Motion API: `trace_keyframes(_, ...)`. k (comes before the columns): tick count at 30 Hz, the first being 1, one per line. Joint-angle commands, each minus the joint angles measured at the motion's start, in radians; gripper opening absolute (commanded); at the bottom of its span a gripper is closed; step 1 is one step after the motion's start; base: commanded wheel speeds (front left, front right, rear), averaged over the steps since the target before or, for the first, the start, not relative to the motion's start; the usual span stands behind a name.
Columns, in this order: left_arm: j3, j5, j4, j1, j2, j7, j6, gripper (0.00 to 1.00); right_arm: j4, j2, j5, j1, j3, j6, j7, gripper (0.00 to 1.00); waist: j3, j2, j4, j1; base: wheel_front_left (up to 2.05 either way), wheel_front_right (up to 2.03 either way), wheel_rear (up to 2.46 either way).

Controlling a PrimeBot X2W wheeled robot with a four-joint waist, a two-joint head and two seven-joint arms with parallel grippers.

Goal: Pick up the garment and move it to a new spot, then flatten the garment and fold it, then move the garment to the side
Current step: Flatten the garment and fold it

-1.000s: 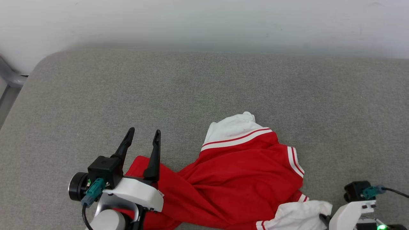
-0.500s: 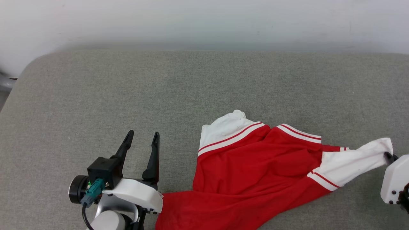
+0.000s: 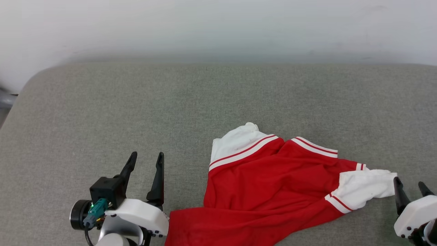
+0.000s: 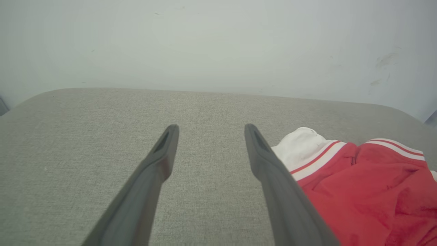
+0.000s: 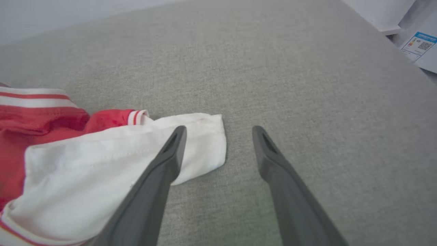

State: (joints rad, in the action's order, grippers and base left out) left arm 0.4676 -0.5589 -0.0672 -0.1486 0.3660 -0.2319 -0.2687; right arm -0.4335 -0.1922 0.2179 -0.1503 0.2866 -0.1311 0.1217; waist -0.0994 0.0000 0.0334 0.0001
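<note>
Soft red jersey (image 3: 266, 184) lies rumpled at the near edge of the grey cushion (image 3: 205, 102), held by nothing.
Left gripper (image 3: 146, 155) stands spread beside it; right gripper (image 3: 408, 181) gapes just off the white sleeve (image 3: 365, 186). Likely light and limp, so pinch a cuff or hem corner. The right wrist view adds a printed label (image 5: 418, 44) beyond the cushion's edge.

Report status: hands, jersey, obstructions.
Left hand open, empty, beside jersey. Right hand open at white sleeve end, no grip. Jersey rumpled, unfolded, on grey cushion. No obstruction seen.
</note>
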Motion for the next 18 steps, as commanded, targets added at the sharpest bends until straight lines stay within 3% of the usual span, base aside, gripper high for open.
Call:
trace_keyframes(1, -0.007, -0.006, -0.001, 0.015, 0.005, 0.000, -0.005, 1.00, 0.010, 0.008, 0.005, 0.015, 0.001, 0.001, -0.041, 1.00, 0.018, 0.0000, -0.009, -0.0001, 0.00, 0.00, 0.00)
trace_keyframes(8, -0.022, -0.026, -0.007, 0.071, 0.018, 0.002, -0.024, 1.00, 0.090, 0.052, -0.019, 0.086, -0.047, 0.001, -0.217, 1.00, 0.085, 0.0000, -0.035, -0.0001, 0.00, 0.00, 0.00)
trace_keyframes(18, -0.026, -0.024, 0.014, 0.092, 0.038, 0.013, -0.041, 1.00, 0.284, 0.112, -0.052, 0.172, -0.115, 0.001, -0.231, 1.00, 0.108, 0.0000, -0.049, -0.0001, 0.00, 0.00, 0.00)
